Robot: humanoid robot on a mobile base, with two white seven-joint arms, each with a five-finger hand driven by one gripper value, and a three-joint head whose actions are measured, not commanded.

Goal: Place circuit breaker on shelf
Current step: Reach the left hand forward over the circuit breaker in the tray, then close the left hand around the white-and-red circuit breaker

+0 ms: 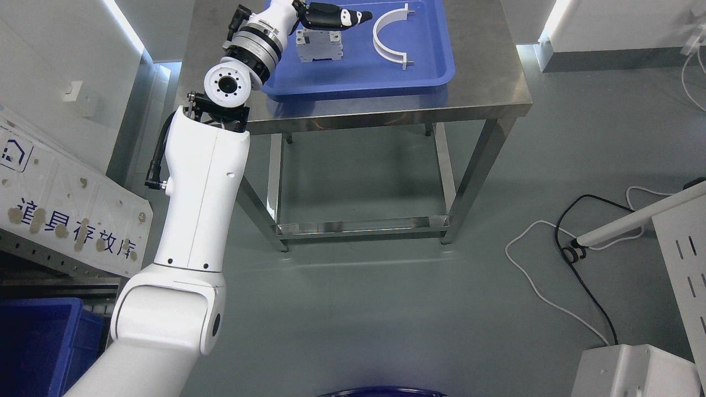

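At the far left a white sign panel (66, 220) with blue characters leans against the wall, and a dark blue bin (38, 342) sits in the lower corner. The left arm rises from the bottom left up to the steel desk (485, 82). Its left hand (336, 16), fingers stretched out flat and holding nothing, hovers over the blue tray (430, 71), just above the grey circuit breaker (319, 45) lying in the tray. To the right in the same tray lies a white half-ring bracket (386, 41). Cables (557, 259) trail across the floor at right.

Brushed steel table (491, 82), glossy plastic tray (430, 66)
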